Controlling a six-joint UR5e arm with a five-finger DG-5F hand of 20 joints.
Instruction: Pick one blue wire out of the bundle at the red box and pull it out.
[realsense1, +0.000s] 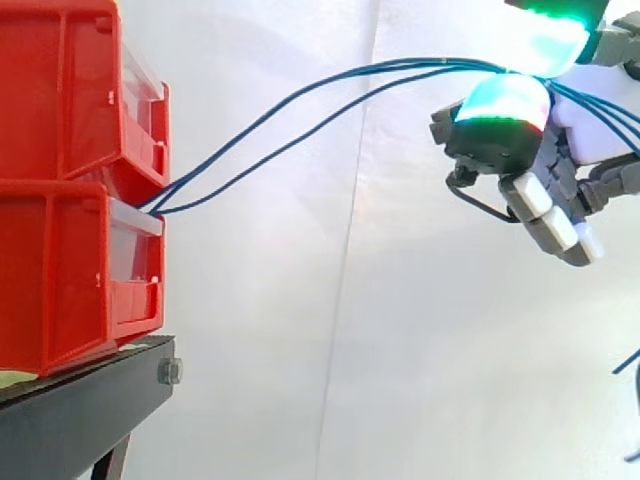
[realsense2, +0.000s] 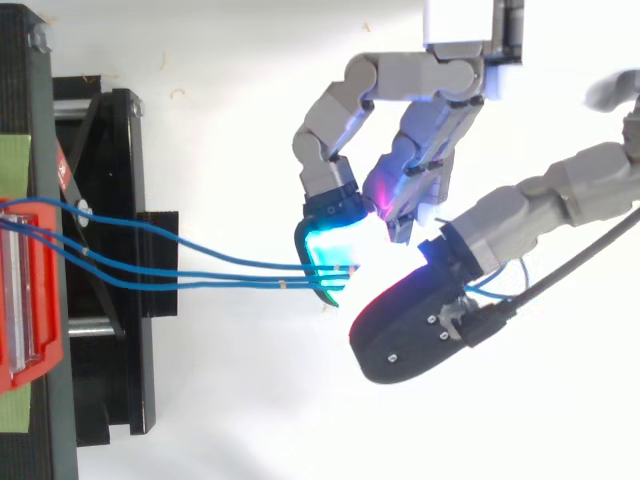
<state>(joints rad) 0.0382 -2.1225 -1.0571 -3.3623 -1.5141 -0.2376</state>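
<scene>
Three blue wires (realsense1: 430, 66) run out from the gap between two stacked red bins (realsense1: 60, 270) at the left and rise to the upper right. There my hand (realsense1: 500, 125) has them between two glowing green-cyan pads (realsense1: 505, 100), pinched from above and below. In the top view the wires (realsense2: 250, 275) stretch rightward from the red bin (realsense2: 30, 300) to a cyan pad (realsense2: 330, 240), with the dark thumb (realsense2: 410, 330) below it. The hand (realsense2: 440, 85) is shut on the wires. It grips all of them. Beyond the hand, slack blue wire (realsense2: 490, 285) trails on.
The bins stand on a black stand (realsense1: 90, 400) whose frame (realsense2: 110, 200) reaches right of the bins. A white curtain hangs behind. A stray piece of blue wire (realsense1: 628, 362) shows at the right edge.
</scene>
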